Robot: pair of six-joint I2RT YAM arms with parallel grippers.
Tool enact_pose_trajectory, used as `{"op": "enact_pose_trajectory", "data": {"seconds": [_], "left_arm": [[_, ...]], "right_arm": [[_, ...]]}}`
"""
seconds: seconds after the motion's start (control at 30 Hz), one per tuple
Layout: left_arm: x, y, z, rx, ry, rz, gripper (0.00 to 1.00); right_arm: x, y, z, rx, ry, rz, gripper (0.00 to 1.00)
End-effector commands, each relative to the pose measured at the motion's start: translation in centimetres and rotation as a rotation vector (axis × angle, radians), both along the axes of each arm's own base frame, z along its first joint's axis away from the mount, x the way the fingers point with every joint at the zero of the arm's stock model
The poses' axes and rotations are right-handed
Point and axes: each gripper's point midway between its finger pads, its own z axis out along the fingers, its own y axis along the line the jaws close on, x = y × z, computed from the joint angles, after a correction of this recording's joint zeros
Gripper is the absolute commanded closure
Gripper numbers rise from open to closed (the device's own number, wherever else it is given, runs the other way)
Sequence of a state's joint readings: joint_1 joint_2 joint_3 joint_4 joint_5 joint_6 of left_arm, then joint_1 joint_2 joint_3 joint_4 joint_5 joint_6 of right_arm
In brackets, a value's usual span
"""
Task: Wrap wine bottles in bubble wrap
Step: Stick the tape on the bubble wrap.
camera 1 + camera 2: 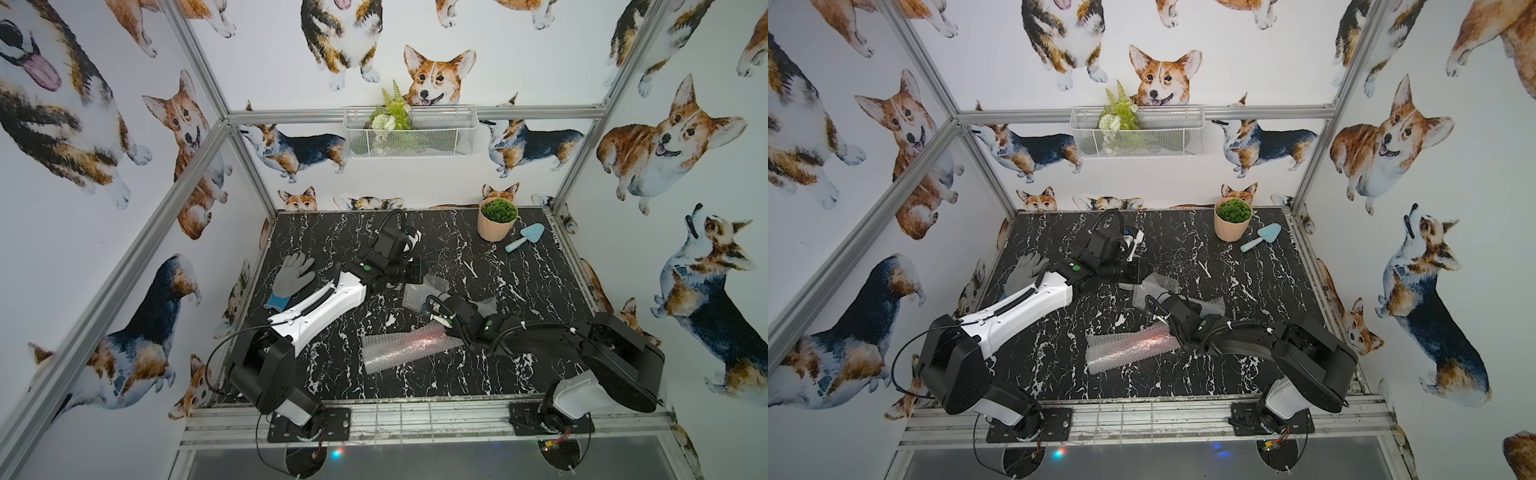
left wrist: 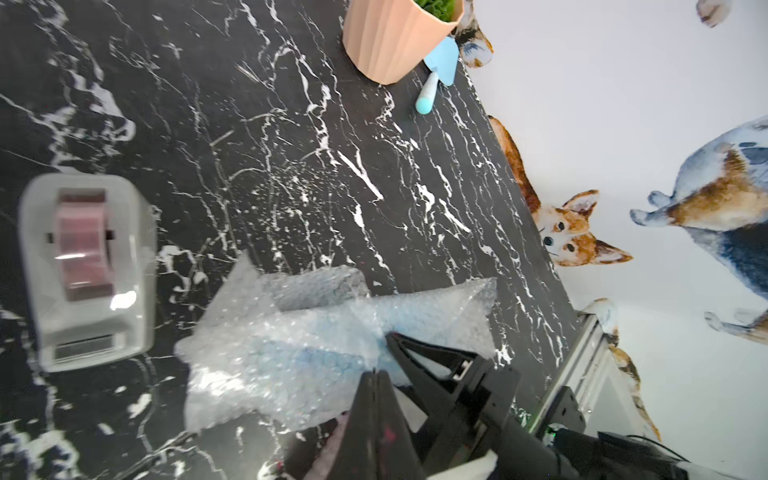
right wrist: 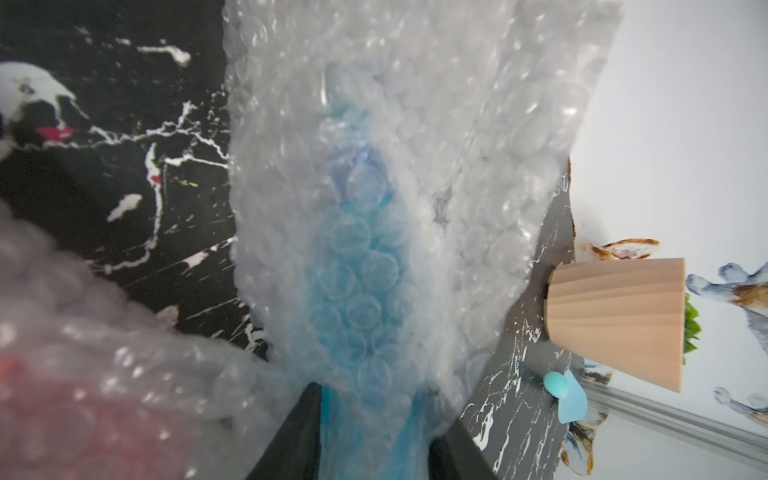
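1. Three walls papered with painted corgis (image 1: 432, 77) stand around a black, white-veined marble-look table (image 1: 457, 249), braced by an aluminium frame (image 1: 411, 111).
2. A white wire basket (image 1: 453, 137) of greenery hangs on the back wall.
3. On the table sit a peach plant pot (image 1: 494, 228), a blue trowel (image 1: 525, 237), a grey glove (image 1: 293, 276) and a grey tape dispenser (image 2: 87, 274).
4. Mid-table, the right gripper (image 3: 374, 440) clasps the blue bottle (image 3: 353, 270) through its bubble wrap (image 3: 457, 145).
5. The left gripper (image 2: 375, 380), its jaws pressed together, has its tips at that wrap's edge.
6. The red bottle (image 1: 415, 338) lies wrapped nearer the front edge.
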State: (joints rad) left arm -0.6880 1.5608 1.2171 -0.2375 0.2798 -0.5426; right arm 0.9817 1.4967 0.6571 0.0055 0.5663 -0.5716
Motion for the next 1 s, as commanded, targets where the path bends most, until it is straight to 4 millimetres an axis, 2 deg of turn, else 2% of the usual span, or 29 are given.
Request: {"op": "enact_pose_trajectory", "data": {"seconds": [0.0,0.1,0.23,0.33,0.57,0.7,0.83,0.97], "left_arm": [[0.8,-1.4,0.2,-0.083,0.049,0.099,1.00],[-0.2,-2.6,-0.2,-0.096,0.064,0.113,1.00],[-0.7,-2.2,-1.7,-0.106,0.101,0.158,1.00],[-0.9,-2.6,-2.0,-0.097,0.097,0.151,1.00],[0.0,-3.2,-1.2,-0.088,0.057,0.128,1.00],[1.1,-3.3,-0.9,-0.060,0.034,0.113,1.00],[1.5,-4.3,-3.1,-0.047,0.105,0.098,1.00],[2.0,-5.7,-3.6,-0.060,0.119,0.093,1.00]], "right_arm": [[-0.8,-1.7,-1.3,-0.088,0.019,-0.019,0.60],[-1.0,-1.6,-1.4,-0.096,-0.004,-0.022,0.60],[-1.2,-1.4,-1.1,-0.079,-0.028,-0.020,0.60],[-1.4,-1.2,-1.0,-0.075,-0.030,-0.016,0.60],[-2.0,-1.2,-1.6,-0.069,-0.019,-0.019,0.60],[-2.2,-1.0,-1.8,-0.074,-0.021,-0.011,0.60],[-2.2,-0.9,-2.0,-0.081,-0.020,-0.008,0.60],[-2.4,-0.7,-2.2,-0.075,-0.012,-0.004,0.60]]}}
